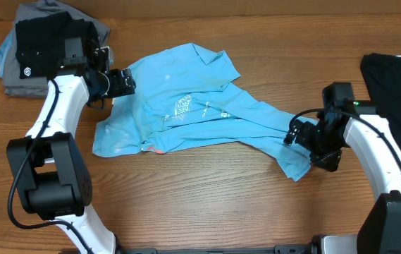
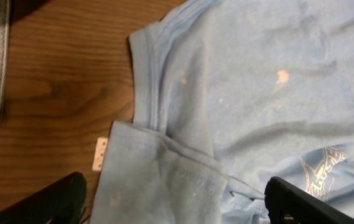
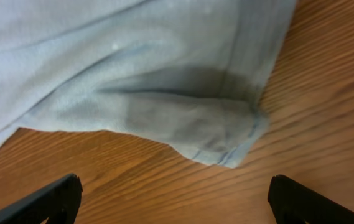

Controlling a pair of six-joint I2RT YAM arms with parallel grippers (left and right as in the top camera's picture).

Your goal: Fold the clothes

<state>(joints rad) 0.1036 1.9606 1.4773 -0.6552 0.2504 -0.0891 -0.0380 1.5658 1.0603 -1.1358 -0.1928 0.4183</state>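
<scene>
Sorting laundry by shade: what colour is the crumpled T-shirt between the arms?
The T-shirt is light blue with white lettering, clearest overhead.

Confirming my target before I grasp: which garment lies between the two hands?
The light blue T-shirt with white lettering, crumpled mid-table. The black shirt sits on a grey pile at far left; another black garment lies at the right edge.

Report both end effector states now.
Left end effector: open, empty, over the blue T-shirt.
Right end effector: open, empty, by the T-shirt's corner.

T-shirt (image 1: 186, 70) lettering (image 1: 182, 107) is too small to read.
</scene>
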